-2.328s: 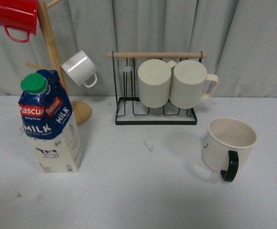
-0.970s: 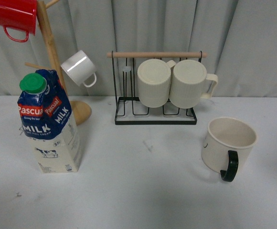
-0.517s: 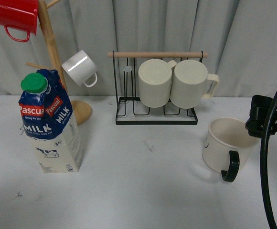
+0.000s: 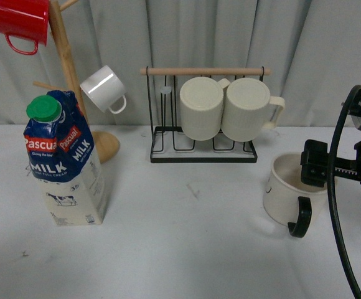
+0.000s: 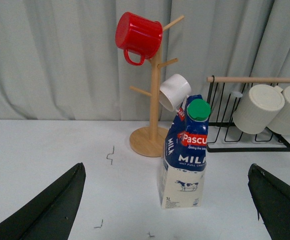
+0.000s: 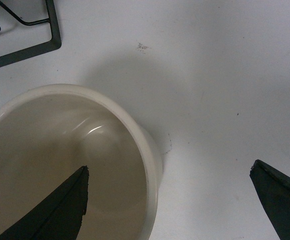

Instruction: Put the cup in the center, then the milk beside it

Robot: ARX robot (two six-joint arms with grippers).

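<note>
A grey curtain (image 4: 230,37) is hanging behind a white surface (image 4: 168,261). A wooden tree (image 4: 65,56) is standing at the back left. A black wire rack (image 4: 202,156) with a wooden top bar is sitting at the back middle.

The milk (image 4: 65,162) is standing upright on the left of the surface, in front of the tree's base, with its green cap on top.

The cup (image 4: 280,199) is sitting upright on the right of the surface, in front of the rack's right end. Its black handle (image 4: 302,218) is facing the robot.

The right gripper (image 6: 169,167) is hanging over the cup with its fingers (image 6: 60,210) apart. One is reaching inside the mouth and the other is lying outside the rim. Whether either is touching the wall, I cannot tell.

The left gripper (image 5: 166,166) is hovering well back from the milk. Its fingers (image 5: 50,210) are spread wide and holding nothing.

Two ribbed mugs (image 4: 201,109) are standing upside down on the rack, touching each other. A red mug (image 4: 22,22) is hanging from a top peg of the tree, and a white mug (image 4: 103,89) from a lower one.

A small dark mark (image 4: 193,189) is showing on the bare surface between milk and cup, apart from both.
</note>
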